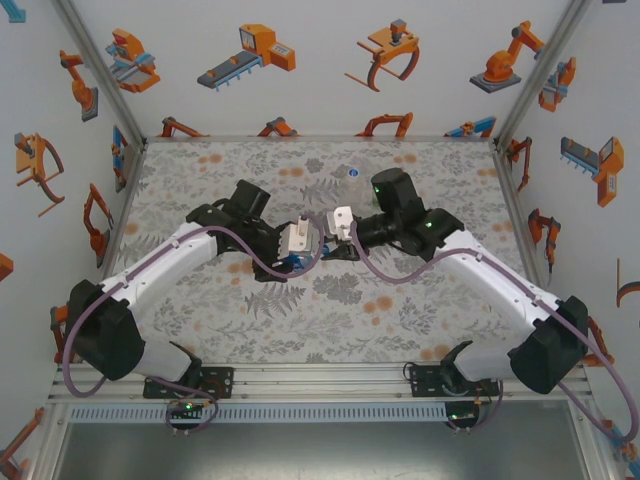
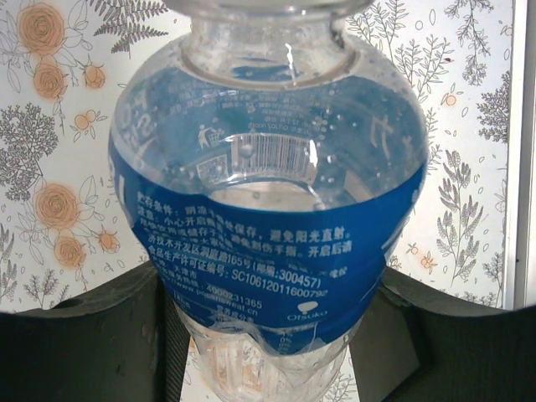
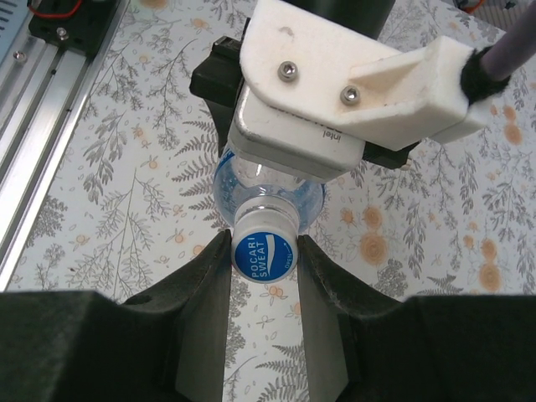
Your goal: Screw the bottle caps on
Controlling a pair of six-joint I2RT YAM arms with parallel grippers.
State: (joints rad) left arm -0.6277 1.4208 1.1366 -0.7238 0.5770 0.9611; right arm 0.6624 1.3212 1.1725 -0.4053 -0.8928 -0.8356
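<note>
A clear bottle with a blue label (image 2: 268, 243) lies on its side above the table, and my left gripper (image 2: 268, 343) is shut on its lower body, one black finger on each side. Its white cap (image 3: 265, 247), with a blue printed top, sits on the bottle's neck. My right gripper (image 3: 265, 251) is shut on that cap, both fingers pressed against its sides. In the top view the two grippers meet at mid-table, left gripper (image 1: 305, 250) facing right gripper (image 1: 335, 238), with a little of the blue label (image 1: 297, 261) showing between them.
A small colourless bottle (image 1: 352, 178) stands toward the back of the table, just beyond the right arm's wrist. The left arm's white camera mount (image 3: 352, 92) hangs close above the bottle in the right wrist view. A metal rail (image 3: 50, 126) runs along the table edge.
</note>
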